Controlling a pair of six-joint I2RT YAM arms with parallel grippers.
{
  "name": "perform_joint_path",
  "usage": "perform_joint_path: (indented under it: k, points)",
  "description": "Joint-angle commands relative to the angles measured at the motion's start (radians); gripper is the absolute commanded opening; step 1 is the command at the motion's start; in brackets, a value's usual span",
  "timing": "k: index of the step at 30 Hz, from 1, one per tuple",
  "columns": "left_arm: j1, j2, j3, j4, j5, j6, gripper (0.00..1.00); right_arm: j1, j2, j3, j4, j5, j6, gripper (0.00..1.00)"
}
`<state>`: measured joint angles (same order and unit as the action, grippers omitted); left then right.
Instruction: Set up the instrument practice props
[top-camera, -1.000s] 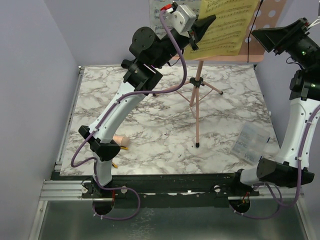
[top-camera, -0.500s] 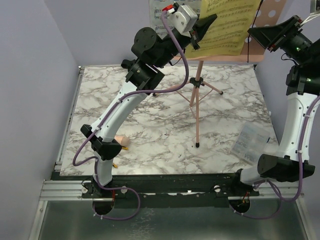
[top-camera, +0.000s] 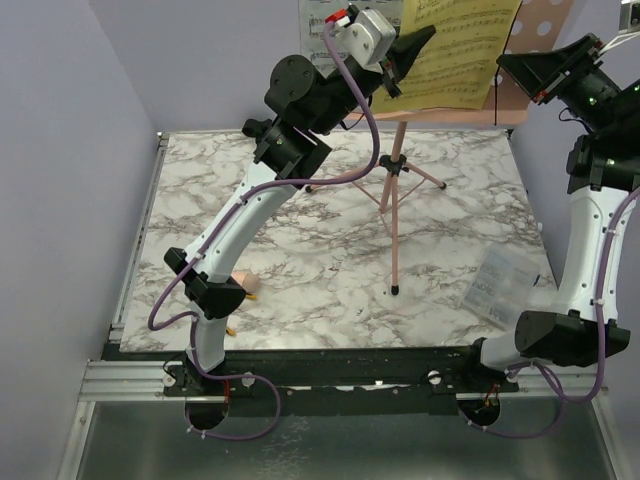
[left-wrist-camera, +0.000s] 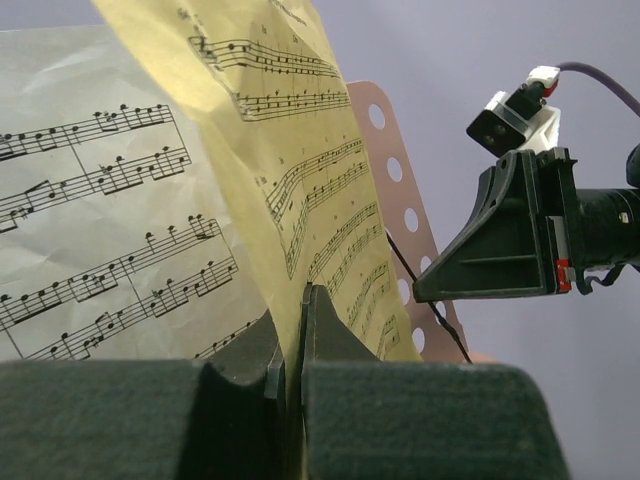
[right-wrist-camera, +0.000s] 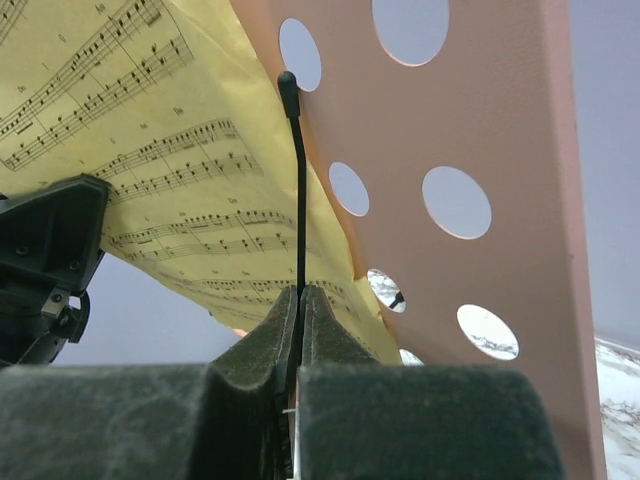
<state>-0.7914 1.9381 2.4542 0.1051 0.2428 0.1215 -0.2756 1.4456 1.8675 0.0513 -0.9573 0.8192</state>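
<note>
One clear plastic box (top-camera: 500, 286) on the desk (top-camera: 330, 290), right side; I can't read its contents. Left claw (left-wrist-camera: 291, 302) clenched on the yellow sheet-music page (left-wrist-camera: 310, 190), right claw (right-wrist-camera: 298, 298) clenched on a thin black rod (right-wrist-camera: 299, 190). Both are up at the pink perforated music stand (right-wrist-camera: 480, 150), upright at far-centre.

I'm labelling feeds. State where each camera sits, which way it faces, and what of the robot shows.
Top external: above and behind the arm bases, looking down over the table; both arms show, left gripper and right gripper raised at the pink desk.
Left wrist: on the left arm, looking along its own fingers, shut on the yellow page; right gripper beyond.
Right wrist: on the right arm, looking up past its own fingers, shut on a thin black wire.
Shared: both wrist views show that page and desk.
</note>
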Motion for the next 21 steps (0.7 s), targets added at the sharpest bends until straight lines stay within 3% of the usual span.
perform_joint_path:
  k: [1,15,21]
  points:
    - [0.005,0.011,0.038,0.023,-0.010,0.016,0.00,0.006,-0.071,-0.088,0.143,0.049,0.026,0.01]
    - [0.005,0.064,0.074,0.044,-0.015,-0.008,0.00,0.005,-0.144,-0.233,0.296,0.099,0.025,0.00]
    - [0.006,0.034,0.021,0.079,-0.093,-0.012,0.00,0.005,-0.175,-0.286,0.344,0.141,0.034,0.01]
